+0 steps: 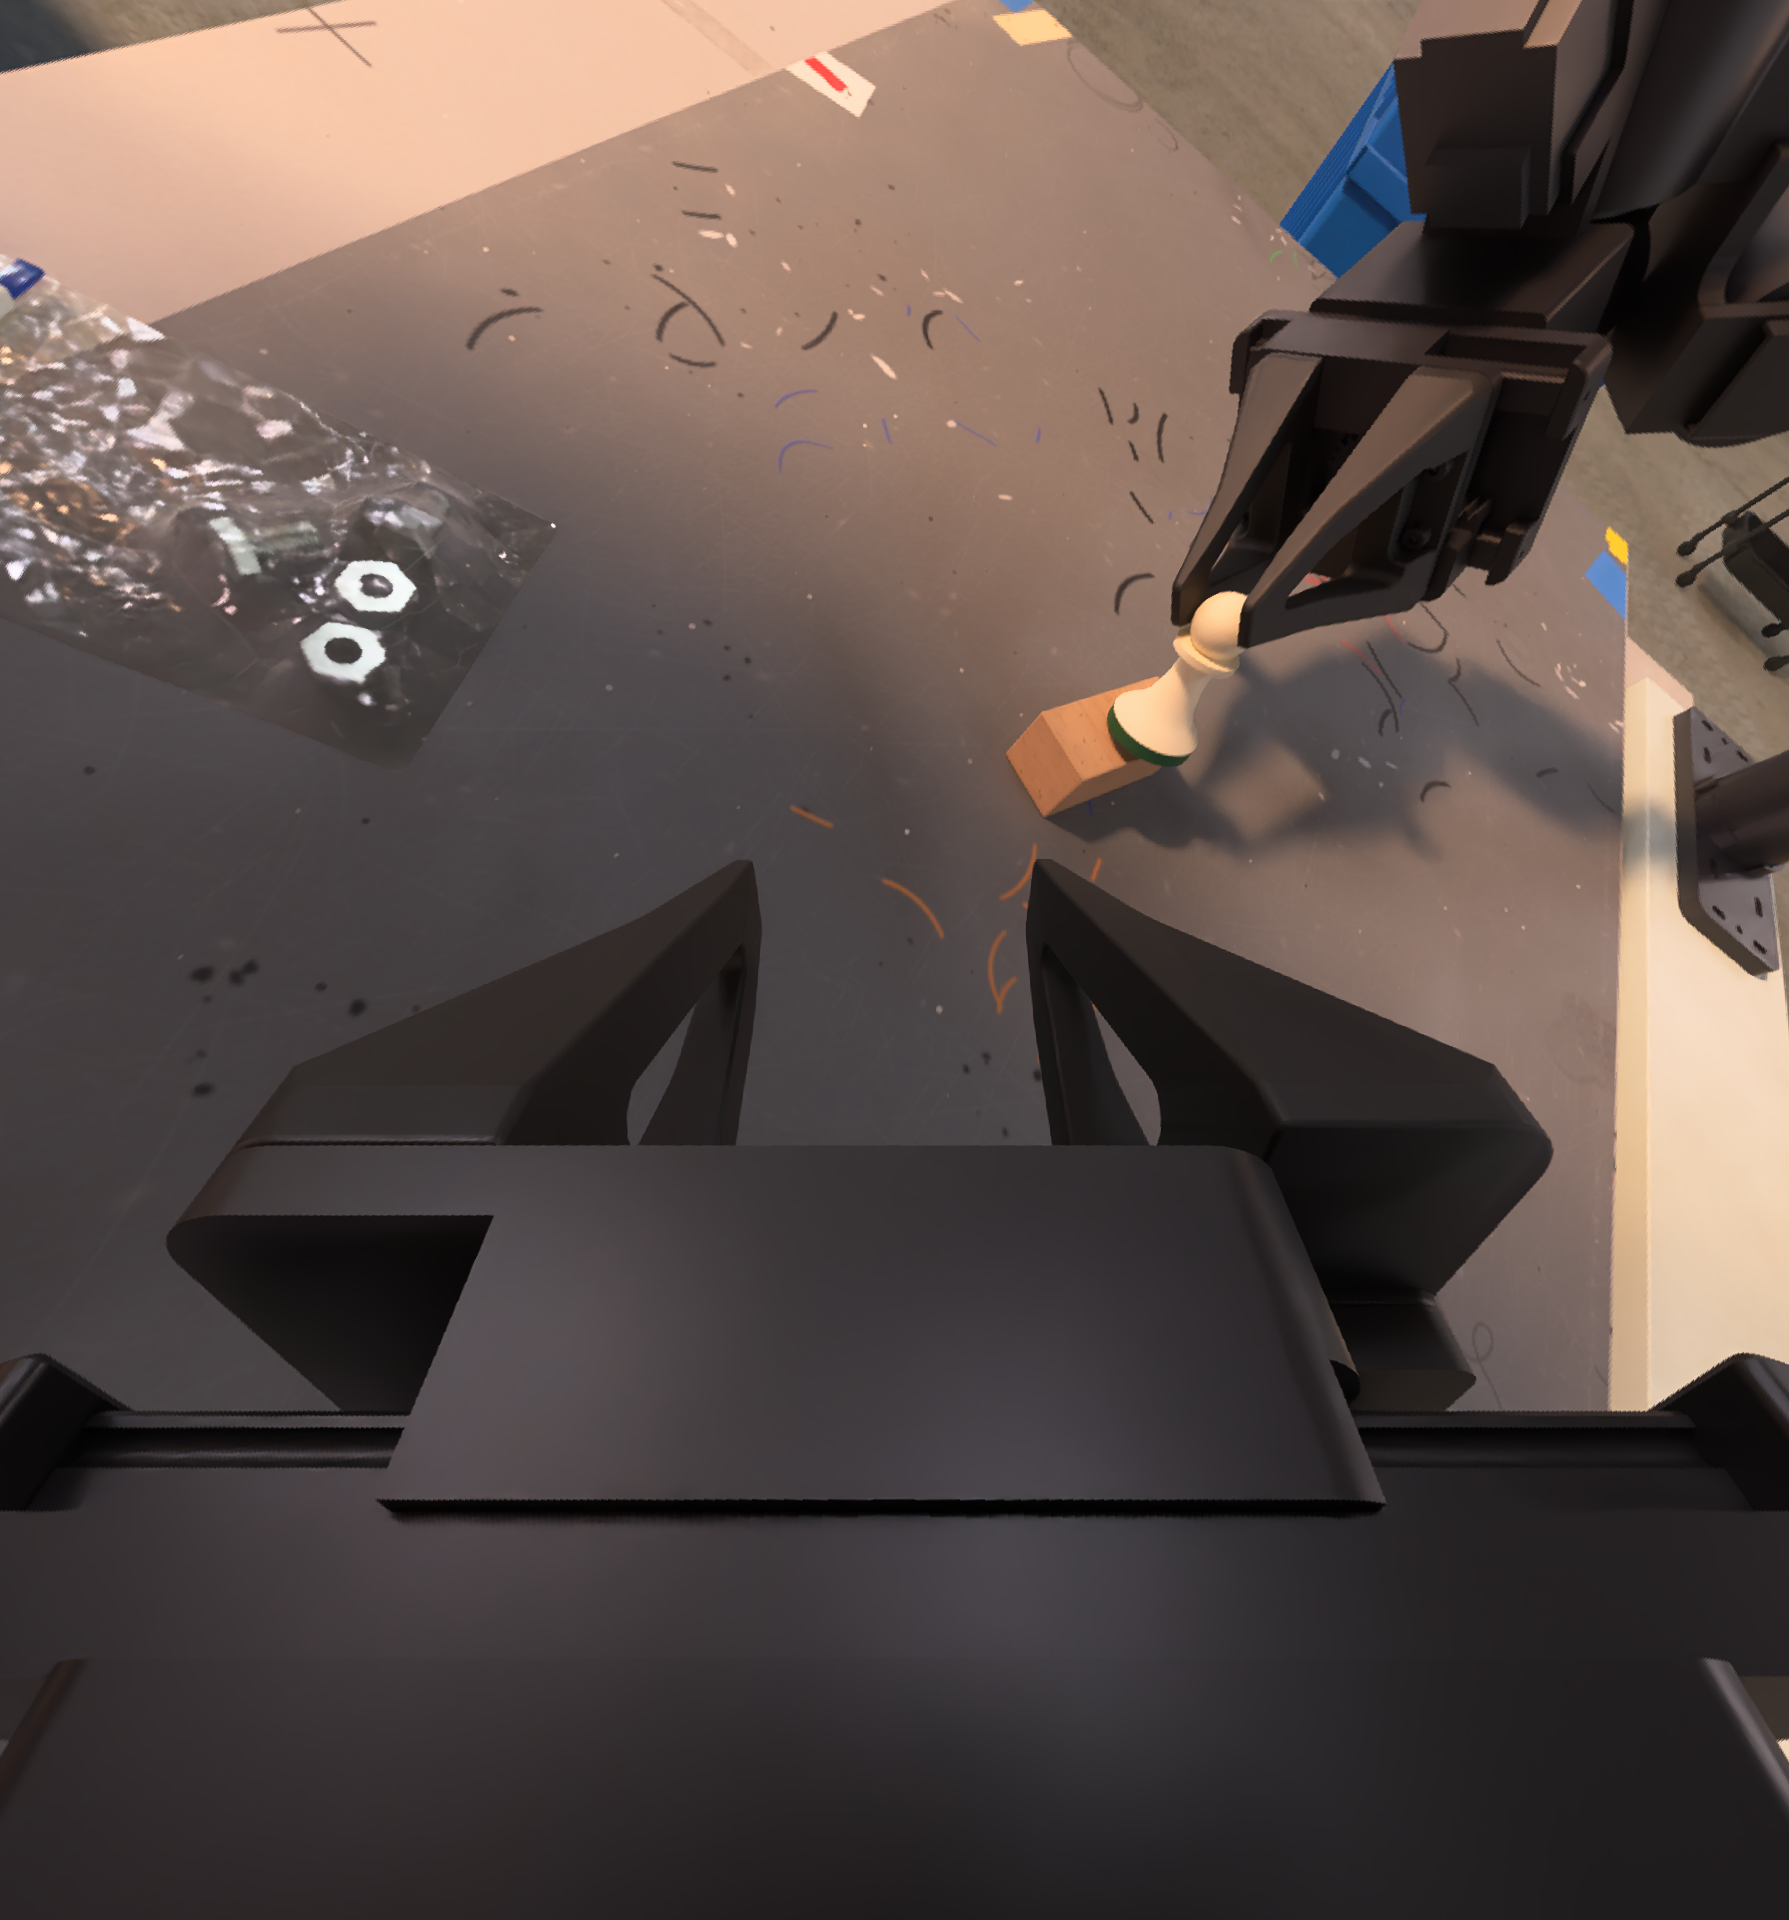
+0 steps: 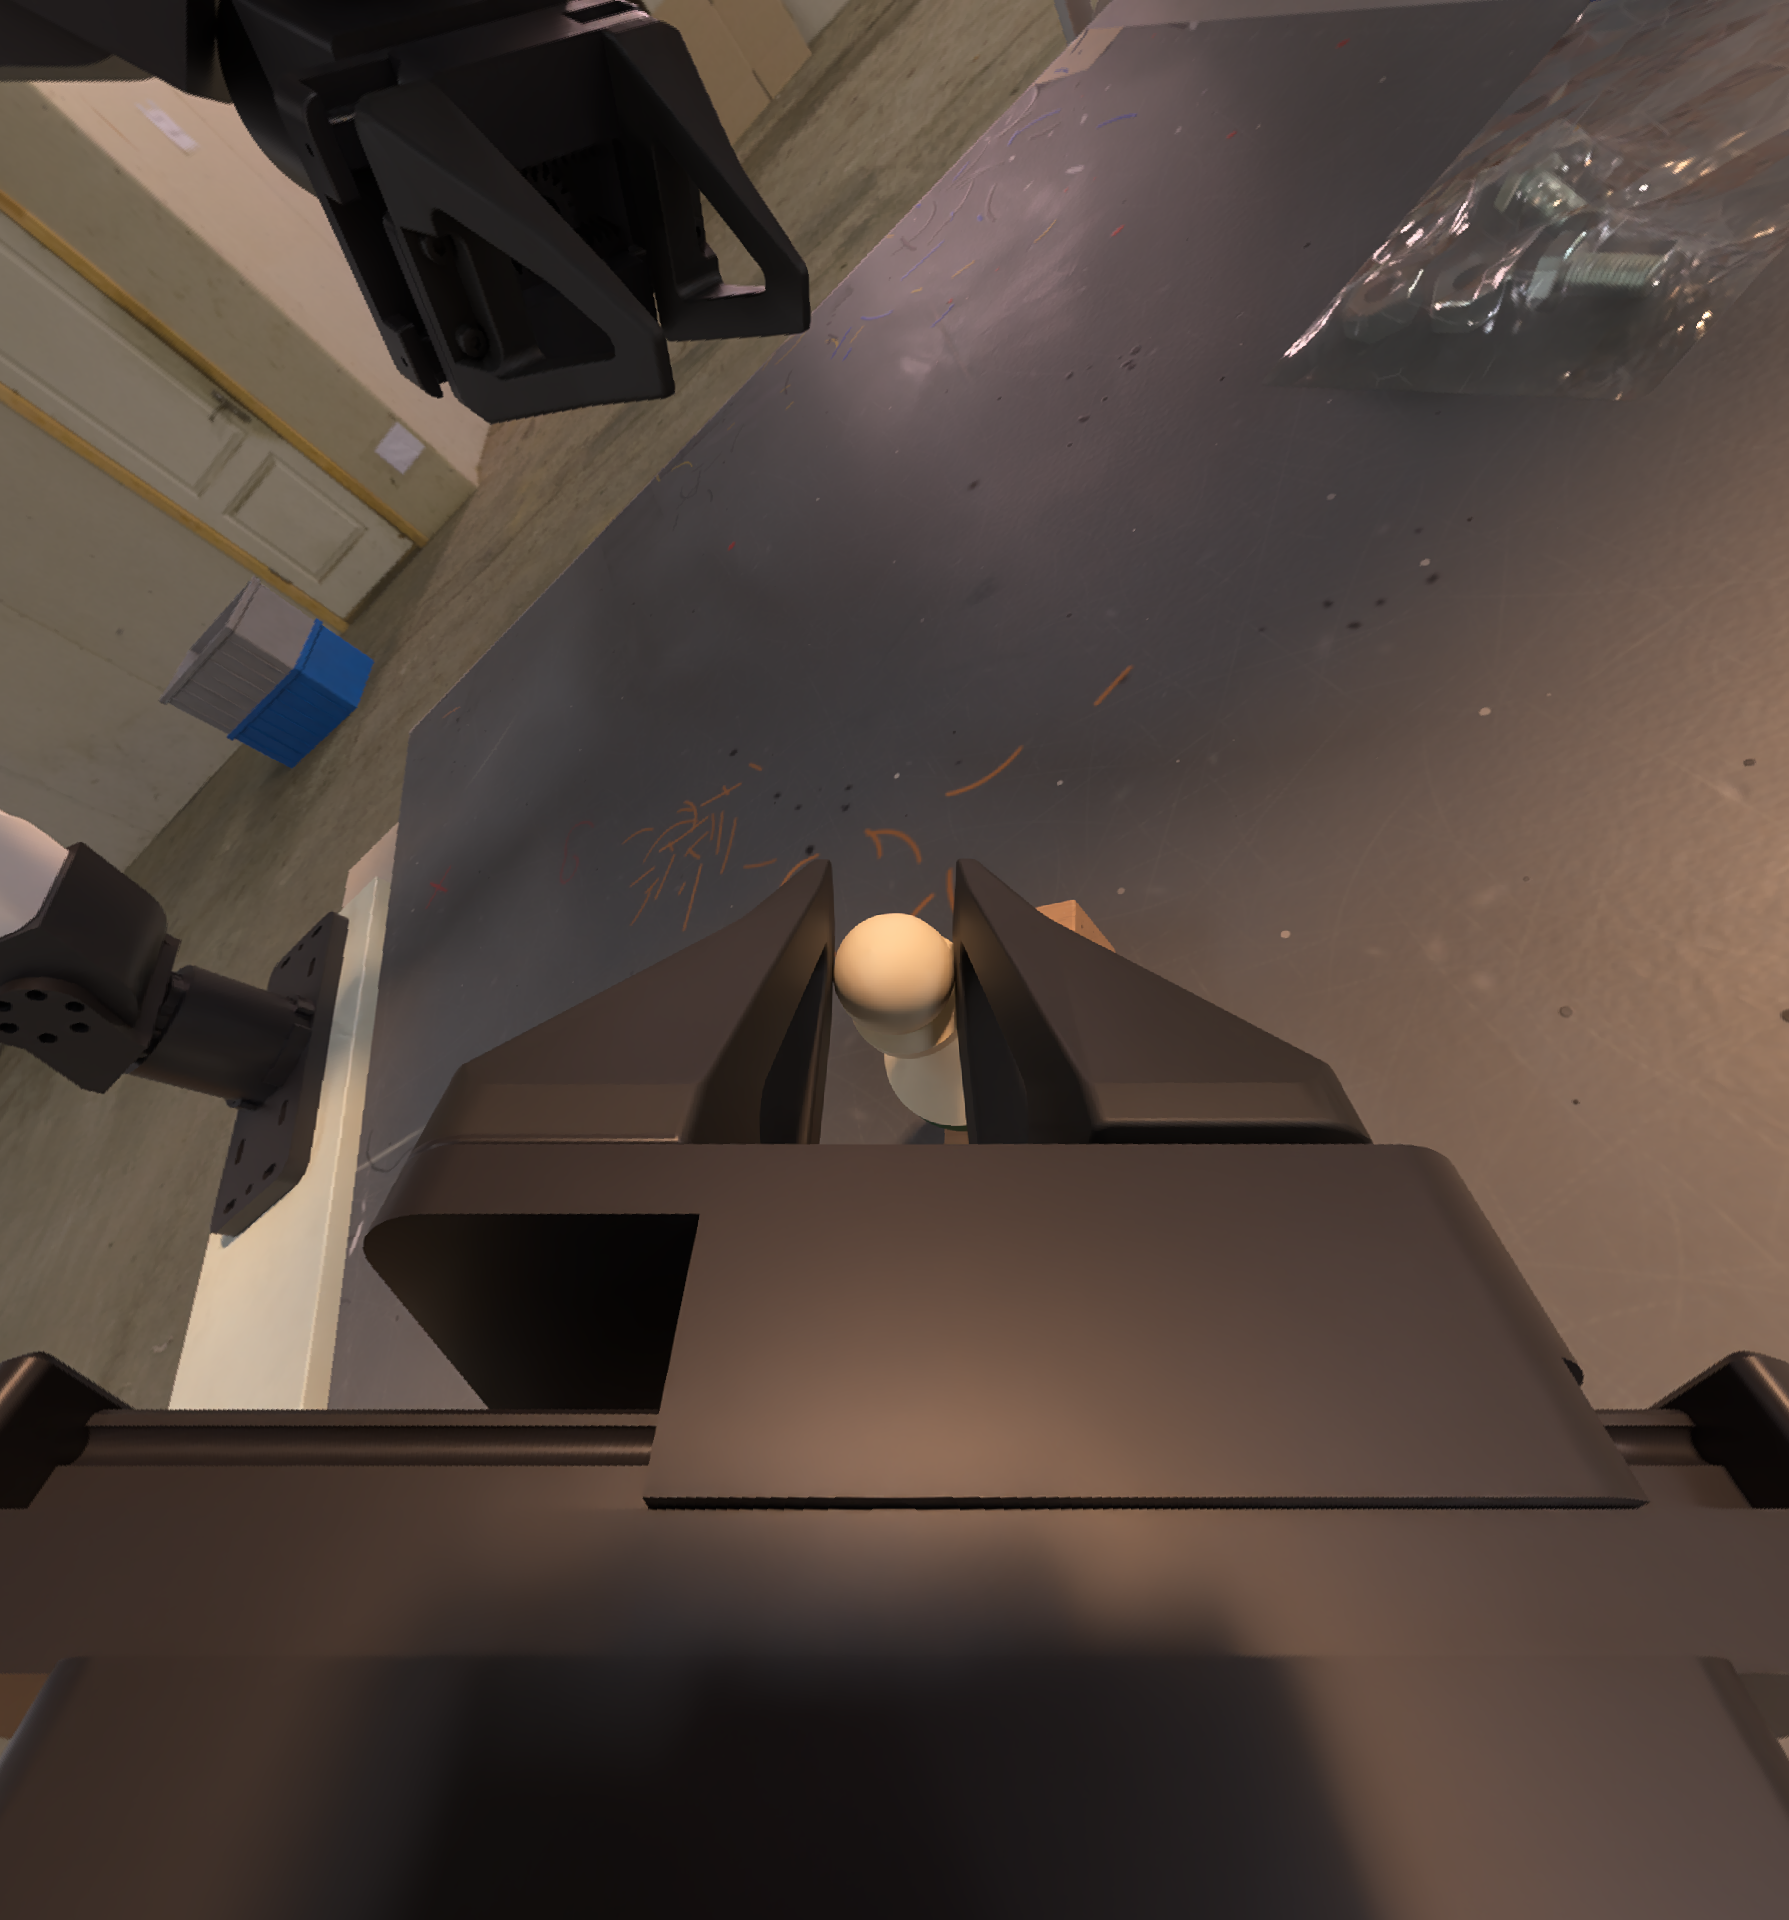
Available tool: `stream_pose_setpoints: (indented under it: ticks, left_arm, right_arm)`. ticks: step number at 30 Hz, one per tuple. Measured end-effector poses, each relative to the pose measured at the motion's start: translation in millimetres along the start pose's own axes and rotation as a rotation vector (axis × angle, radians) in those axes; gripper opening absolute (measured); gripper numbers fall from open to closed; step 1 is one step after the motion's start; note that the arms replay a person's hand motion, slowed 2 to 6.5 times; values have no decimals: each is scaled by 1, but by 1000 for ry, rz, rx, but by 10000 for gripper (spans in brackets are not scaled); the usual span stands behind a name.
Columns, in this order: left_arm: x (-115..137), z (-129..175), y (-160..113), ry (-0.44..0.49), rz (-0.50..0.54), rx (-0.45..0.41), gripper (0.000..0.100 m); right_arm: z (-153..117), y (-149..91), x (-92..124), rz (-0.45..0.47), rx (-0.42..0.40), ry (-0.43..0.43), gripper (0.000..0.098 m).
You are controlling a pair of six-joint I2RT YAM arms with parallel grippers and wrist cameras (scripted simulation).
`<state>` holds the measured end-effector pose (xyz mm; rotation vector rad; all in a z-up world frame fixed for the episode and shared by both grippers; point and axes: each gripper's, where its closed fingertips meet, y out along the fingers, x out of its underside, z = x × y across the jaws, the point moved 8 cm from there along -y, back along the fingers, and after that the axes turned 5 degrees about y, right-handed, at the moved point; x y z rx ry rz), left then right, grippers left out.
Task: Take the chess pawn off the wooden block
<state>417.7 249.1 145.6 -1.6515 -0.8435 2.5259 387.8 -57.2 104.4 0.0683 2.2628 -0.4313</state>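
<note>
your left gripper (image 1: 892, 883) fills the near part of its wrist view, fingers apart with nothing between them, hovering over the dark table (image 1: 765, 623). you see that surface is scuffed, flecked with pale specks and scribbled with orange and dark pen marks. far left on it lies a clear plastic bag (image 1: 194, 499) holding bolts and two hexagonal nuts. a pale strip runs along the table's right edge, and beyond it you have a tan floor with a blue bin (image 1: 1352, 197) far right; the right wrist view also shows panelled cream doors (image 2: 142, 416).

look at the chess pawn (image 1: 1176, 686): cream, round-headed, with a collar, a flared foot and a dark green base. it leans rather than standing upright, its base at the right end of the small wooden block (image 1: 1066, 758), which lies on the table right of centre. you cannot tell whether the base still touches the block.

your right gripper (image 2: 892, 971) reaches down from the far right, its fingers closed on the pawn's round head.
</note>
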Motion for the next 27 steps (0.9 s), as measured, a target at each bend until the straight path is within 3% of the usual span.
stream_pose_setpoints:
  ticks: [7,13,19,24,27]
  left_arm:
    - [5,-6,-23,-2,-14,-62,443]
    - [3,-6,-45,-16,-34,-192,441]
    - [5,-5,-60,-14,-138,-330,440]
    - [8,-4,-71,-4,-220,-436,440]
    - [5,-2,-77,-1,-216,-502,437]
  right_arm:
    - [-3,-5,1,-10,9,-12,195]
    - [-7,-12,-5,1,77,-93,195]
    - [-10,-18,-7,8,151,-171,195]
    - [-11,-20,-7,18,169,-193,195]
    - [-10,-21,-7,18,177,-196,195]
